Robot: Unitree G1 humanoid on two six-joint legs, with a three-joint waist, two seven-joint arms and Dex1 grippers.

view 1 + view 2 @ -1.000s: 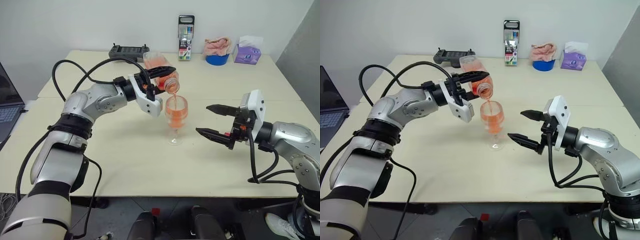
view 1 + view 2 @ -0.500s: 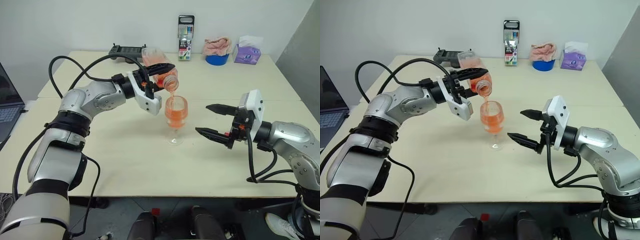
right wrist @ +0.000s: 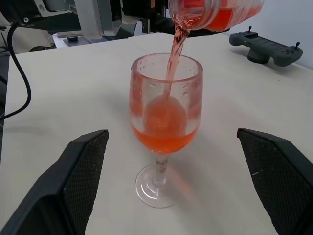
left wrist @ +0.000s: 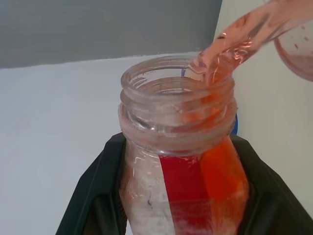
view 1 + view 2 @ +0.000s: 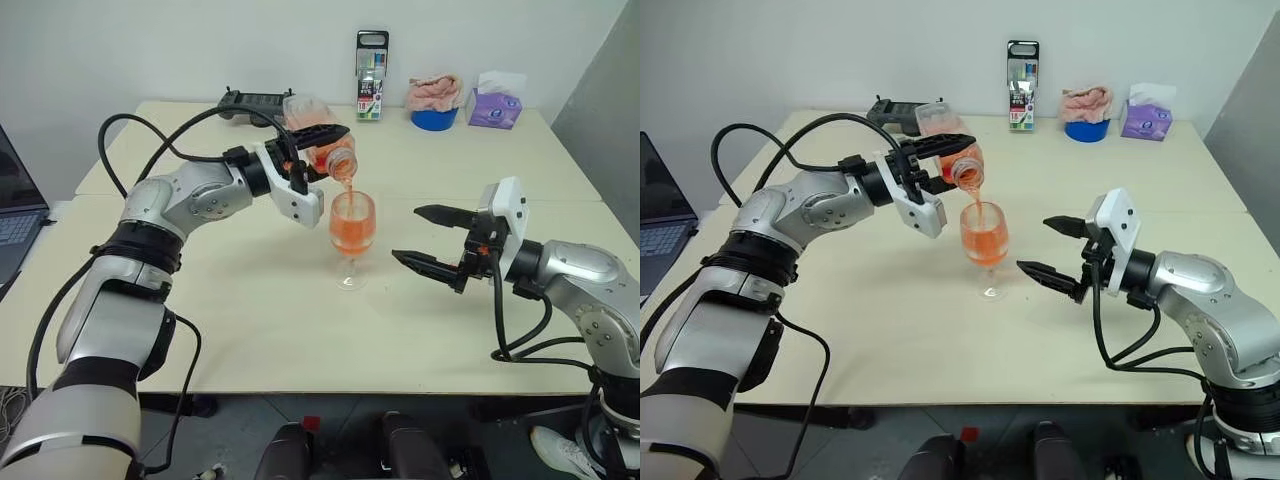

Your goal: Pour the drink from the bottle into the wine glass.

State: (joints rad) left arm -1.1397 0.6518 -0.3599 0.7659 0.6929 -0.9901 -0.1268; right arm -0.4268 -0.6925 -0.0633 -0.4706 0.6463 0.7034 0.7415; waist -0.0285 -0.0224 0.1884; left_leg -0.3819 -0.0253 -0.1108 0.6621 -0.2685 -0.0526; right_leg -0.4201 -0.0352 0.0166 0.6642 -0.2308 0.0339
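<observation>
Beige table [image 5: 250,330] against a plain white wall, and the wine glass [image 5: 352,237] stands near the middle of it, so I'll place everything off that.

Far left of the glass, a laptop [image 5: 15,225] pokes in at the table's edge. Behind and left of the glass lies a black controller [image 5: 255,101], well apart from the action.

Just left of the glass and above it, the left gripper [image 5: 322,140] has its fingers clamped narrow around the bottle [image 5: 318,135], squeezing the squarish body. The bottle is tipped past level with its open neck right over the glass rim, which looks like the whole point of that high hold: the drink [image 3: 166,125] runs out in a thin orange stream and lands inside the bowl instead of on the table. The bowl looks roughly half full, and some liquid remains in the bottle, so I'd say the pour is mid-way.

Right of the glass, the right gripper [image 5: 430,238] hangs with fingers spread wide, holding nothing, near the glass without touching it. My guess is it's ready to steady the glass.

Behind and right of the glass: a pen pack [image 5: 372,75], a blue bowl with a pink cloth [image 5: 434,100], and a purple tissue box [image 5: 496,104].
</observation>
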